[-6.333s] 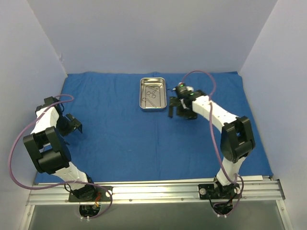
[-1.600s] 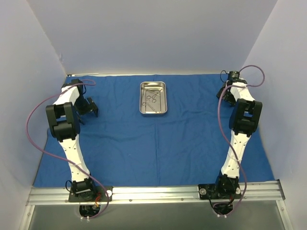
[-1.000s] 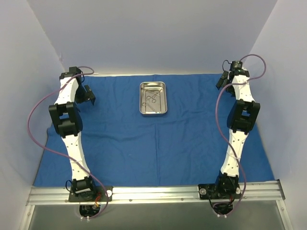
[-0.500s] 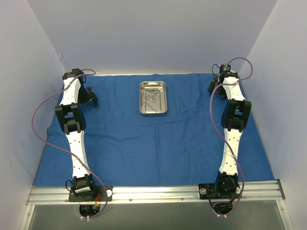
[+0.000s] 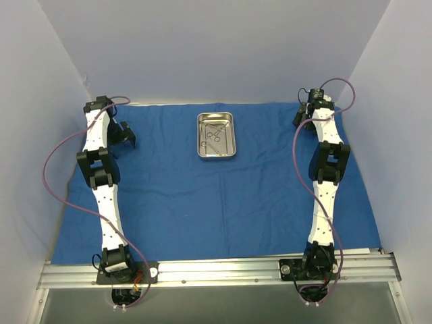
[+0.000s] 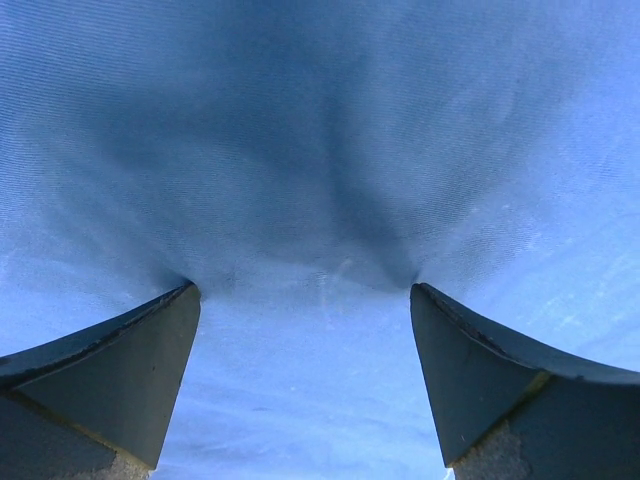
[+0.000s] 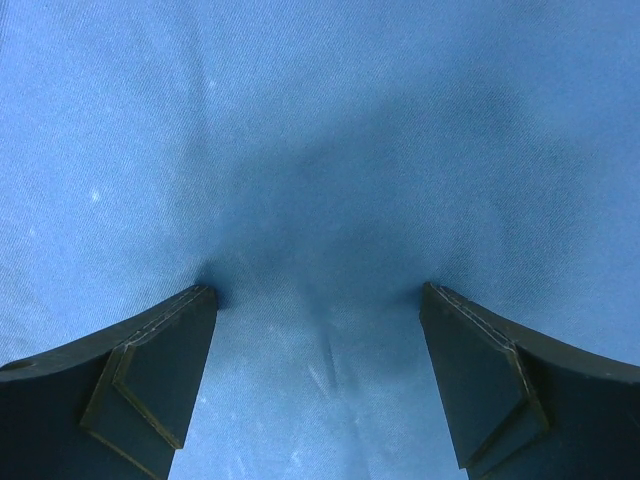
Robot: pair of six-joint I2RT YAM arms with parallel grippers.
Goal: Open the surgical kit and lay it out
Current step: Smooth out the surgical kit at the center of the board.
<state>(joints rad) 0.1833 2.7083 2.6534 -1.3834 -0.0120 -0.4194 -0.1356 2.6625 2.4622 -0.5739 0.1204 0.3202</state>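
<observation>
The blue cloth wrap (image 5: 223, 196) lies spread flat over the table. On it at the far middle stands the steel tray (image 5: 198, 135), with thin metal instruments (image 5: 214, 133) lying inside. My left gripper (image 5: 127, 137) is at the cloth's far left corner, and my right gripper (image 5: 299, 118) at the far right corner. In the left wrist view the left gripper (image 6: 302, 290) is open, its dark fingertips (image 6: 175, 310) resting on the cloth (image 6: 320, 150). In the right wrist view the right gripper (image 7: 318, 292) is likewise open, with its fingertips (image 7: 190, 315) dimpling the cloth (image 7: 320, 130).
Pale walls close in the table on the left, back and right. An aluminium rail (image 5: 216, 273) with both arm bases runs along the near edge. Purple cables (image 5: 54, 169) loop beside each arm. Both arms are stretched out along the cloth's side edges.
My right gripper has shifted a little left and down at the far right corner. The left gripper has barely moved. Both stay open; tray and cloth have shifted slightly.
</observation>
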